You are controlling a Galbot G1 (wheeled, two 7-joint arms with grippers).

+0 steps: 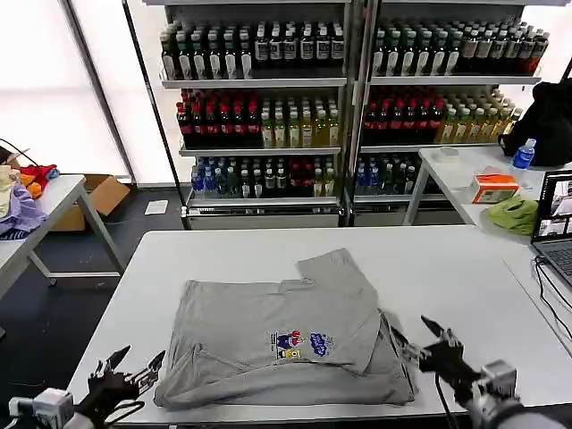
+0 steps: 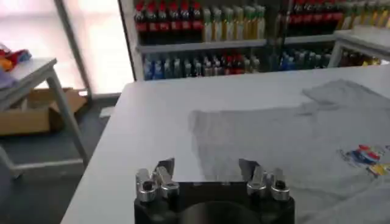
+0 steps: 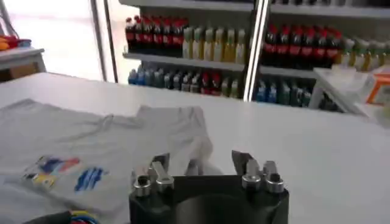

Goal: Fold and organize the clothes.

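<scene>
The grey T-shirt [image 1: 286, 344] with its small chest print lies partly folded on the white table [image 1: 447, 259], toward my near edge. My left gripper [image 1: 134, 368] hovers at the shirt's eight o'clock corner, fingers apart, and my right gripper [image 1: 413, 338] at its four o'clock, also spread, both holding nothing. At twelve o'clock stand shelves of bottles [image 1: 259, 107] (side tables flank the room).

Ahead of you a white table [image 1: 447, 259] stands before shelves [image 1: 349, 107] stocked with bottles. To your right, a side table carries an orange box [image 1: 494, 188], a blue bottle [image 1: 524, 154], green cloth [image 1: 514, 214] and a laptop [image 1: 556, 223]. A cardboard box [image 1: 96, 198] sits on the floor, left.
</scene>
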